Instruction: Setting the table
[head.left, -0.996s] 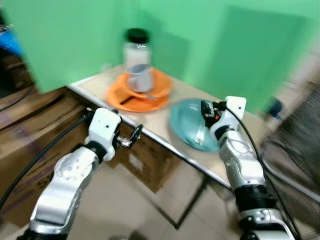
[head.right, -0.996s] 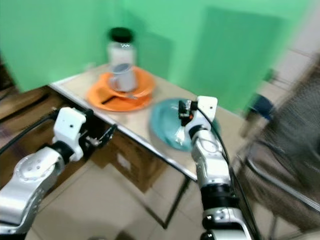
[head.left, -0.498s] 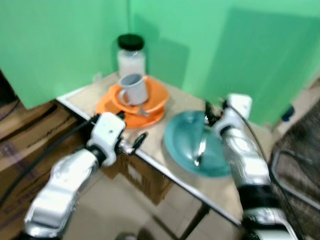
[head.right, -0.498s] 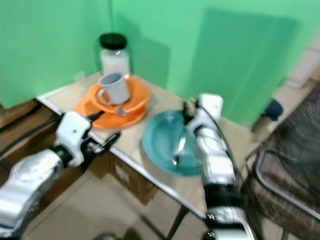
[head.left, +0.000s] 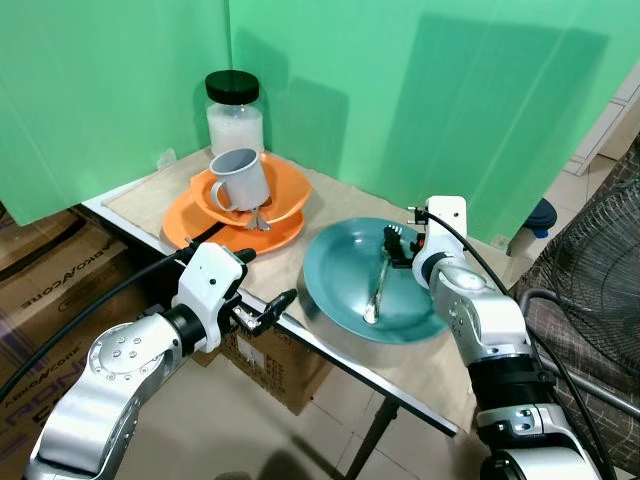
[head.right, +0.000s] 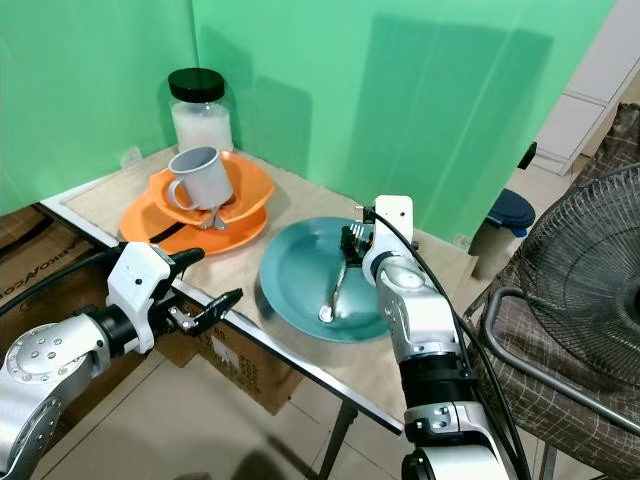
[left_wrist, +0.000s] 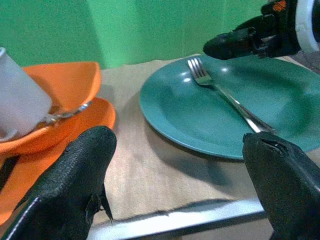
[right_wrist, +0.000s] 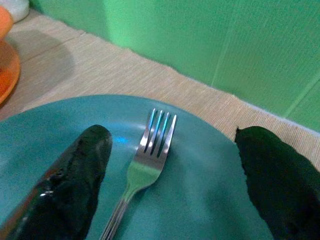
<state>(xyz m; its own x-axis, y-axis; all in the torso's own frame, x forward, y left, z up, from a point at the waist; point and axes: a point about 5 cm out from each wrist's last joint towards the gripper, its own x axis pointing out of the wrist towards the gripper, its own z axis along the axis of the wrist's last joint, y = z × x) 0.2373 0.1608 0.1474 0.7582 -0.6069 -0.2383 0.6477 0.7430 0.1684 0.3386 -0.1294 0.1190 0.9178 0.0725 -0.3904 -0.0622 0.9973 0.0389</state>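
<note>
**Fork on the teal plate**

We see the right gripper (head.left: 394, 243), fingers spread, poised over the fork (head.left: 378, 285) at centre frame — it lies on the teal plate (head.left: 335, 290). The left gripper (head.left: 268, 308), lower left, is open too.

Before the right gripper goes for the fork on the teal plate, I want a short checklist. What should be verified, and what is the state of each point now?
1. Right gripper open: ok, fingers spread wide in the right wrist view.
2. Right gripper lined up with the fork: ok, the tines lie between the two fingers.
3. Fork lies free on the teal plate: ok, nothing on top of it.
4. Left gripper away from the fork: ok, it is open at the table edge, in front of the plate.
5. Grey mug stable in the orange bowl: cannot tell, it leans tilted.
6. Fingers low enough to grip the fork: cannot tell.
</note>
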